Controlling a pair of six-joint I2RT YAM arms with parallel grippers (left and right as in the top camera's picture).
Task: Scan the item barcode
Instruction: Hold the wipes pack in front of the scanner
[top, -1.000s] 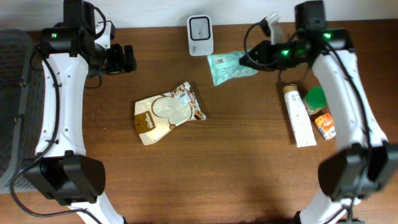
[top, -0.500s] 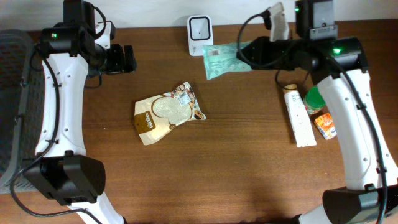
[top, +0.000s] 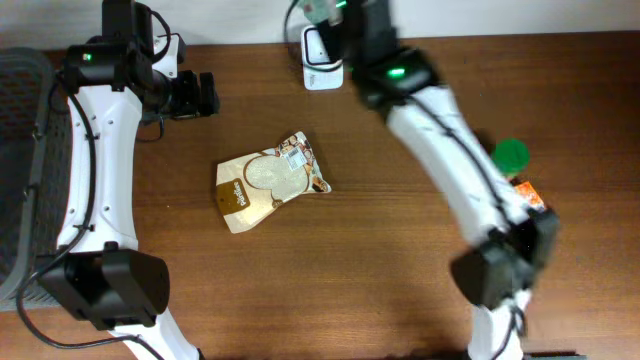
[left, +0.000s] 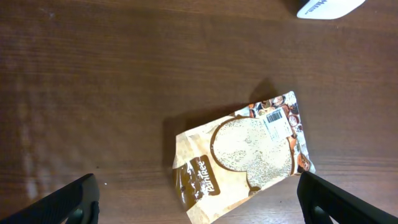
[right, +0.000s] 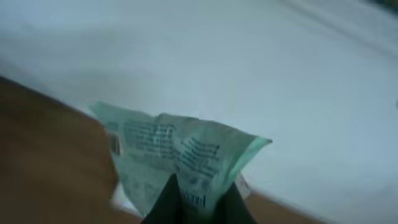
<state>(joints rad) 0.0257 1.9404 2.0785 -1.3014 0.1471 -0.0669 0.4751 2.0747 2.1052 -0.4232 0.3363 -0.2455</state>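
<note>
My right gripper (right: 198, 204) is pressed together on the bottom edge of the green packet (right: 180, 152), with a dark fingertip (right: 165, 202) on each side of it. The packet stands up from the pinch with its printed side toward my wrist camera, but the print is too blurred to read. From overhead, my right arm reaches across to the back edge of the table (top: 400, 260), and the wrist sits above the white scanner (top: 318, 70).

My left gripper (left: 205, 205) is spread wide, holds nothing and touches nothing. It hangs above the wood near the left rear of the table. The brown pouch (left: 249, 155) lies flat below it with its barcode label facing up. A green lid (top: 511, 153) and an orange packet (top: 528, 195) lie at the right side.
</note>
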